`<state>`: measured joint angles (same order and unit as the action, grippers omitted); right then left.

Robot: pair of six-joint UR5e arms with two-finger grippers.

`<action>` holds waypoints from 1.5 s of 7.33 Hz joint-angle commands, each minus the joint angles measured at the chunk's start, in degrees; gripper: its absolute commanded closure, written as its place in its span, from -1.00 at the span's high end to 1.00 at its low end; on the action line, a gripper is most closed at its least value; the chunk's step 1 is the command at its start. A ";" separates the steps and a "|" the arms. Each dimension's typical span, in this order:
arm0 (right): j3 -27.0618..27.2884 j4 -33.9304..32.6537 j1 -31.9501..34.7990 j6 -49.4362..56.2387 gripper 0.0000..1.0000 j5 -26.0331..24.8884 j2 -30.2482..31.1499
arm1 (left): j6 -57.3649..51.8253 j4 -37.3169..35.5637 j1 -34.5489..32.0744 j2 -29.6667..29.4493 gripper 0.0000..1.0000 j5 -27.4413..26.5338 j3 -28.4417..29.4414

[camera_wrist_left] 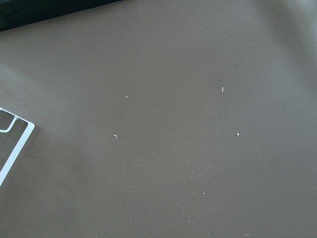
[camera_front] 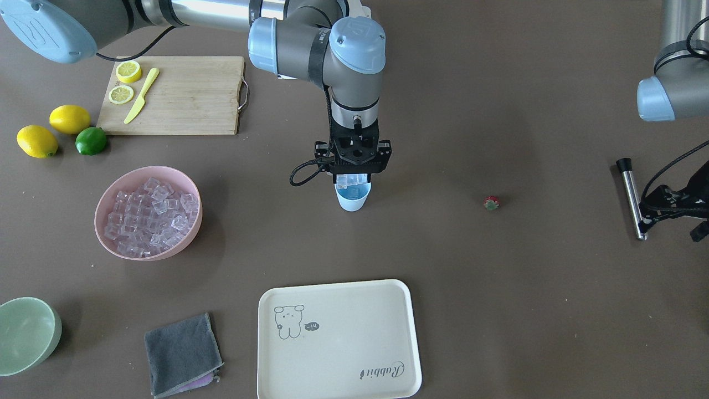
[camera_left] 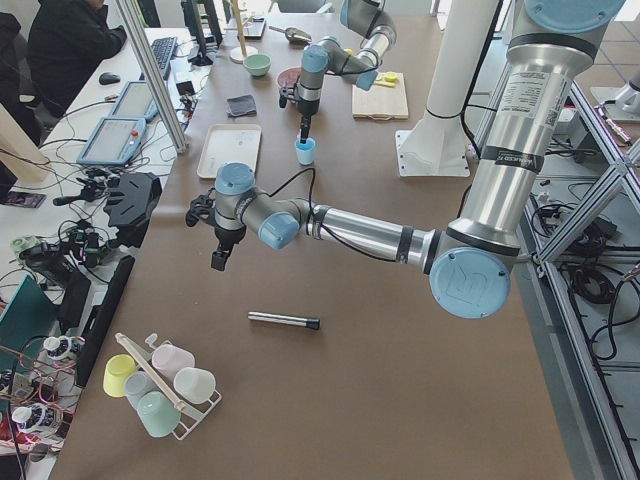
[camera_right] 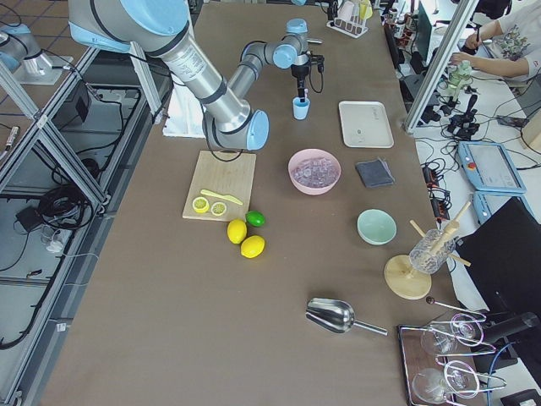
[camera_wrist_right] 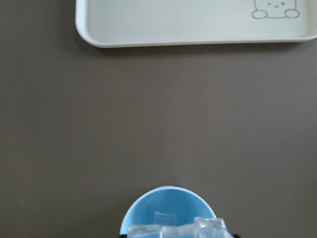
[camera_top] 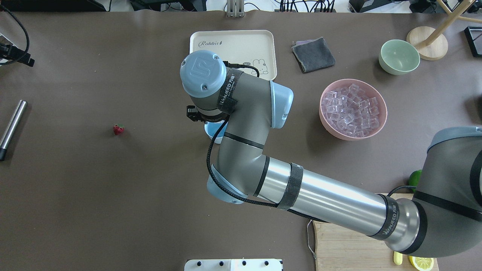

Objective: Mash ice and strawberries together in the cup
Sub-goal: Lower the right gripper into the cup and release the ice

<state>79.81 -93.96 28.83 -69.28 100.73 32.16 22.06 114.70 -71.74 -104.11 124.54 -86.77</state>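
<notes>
My right gripper (camera_front: pixel 353 180) is shut on a few clear ice cubes (camera_wrist_right: pixel 178 229) and holds them just above the mouth of the light-blue cup (camera_front: pixel 353 200). The cup stands upright at mid-table (camera_top: pixel 215 130), and one ice cube (camera_wrist_right: pixel 164 218) lies inside it. The tiny red strawberry (camera_front: pixel 491 203) lies alone on the mat, on my left side (camera_top: pixel 118 129). My left gripper (camera_left: pixel 217 262) hangs over bare mat near the table's left end. It is open.
A pink bowl (camera_front: pixel 95 216) full of ice (camera_front: pixel 149 216) stands to the cup's right. A metal rod (camera_front: pixel 631 199) lies near the left gripper. A cream tray (camera_front: pixel 338 338), grey cloth (camera_front: pixel 183 354), green bowl (camera_front: pixel 27 332), cutting board (camera_front: pixel 183 94), lemons and a lime are around.
</notes>
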 commanded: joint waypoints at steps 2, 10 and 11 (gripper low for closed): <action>-0.53 0.01 -0.09 -0.24 -1.00 -0.01 0.01 | 0.08 0.00 0.02 -0.30 0.95 0.00 -0.15; -1.23 0.09 -0.53 -0.24 -0.67 -1.33 -0.43 | 0.08 0.00 0.02 -0.04 0.95 0.00 -0.06; -1.23 0.09 -0.62 -0.24 -0.51 -1.41 -0.43 | 0.08 0.00 0.02 -0.04 0.95 0.00 0.03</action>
<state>78.62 -93.87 28.24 -69.56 99.39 31.76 22.15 114.70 -71.72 -104.21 124.54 -86.81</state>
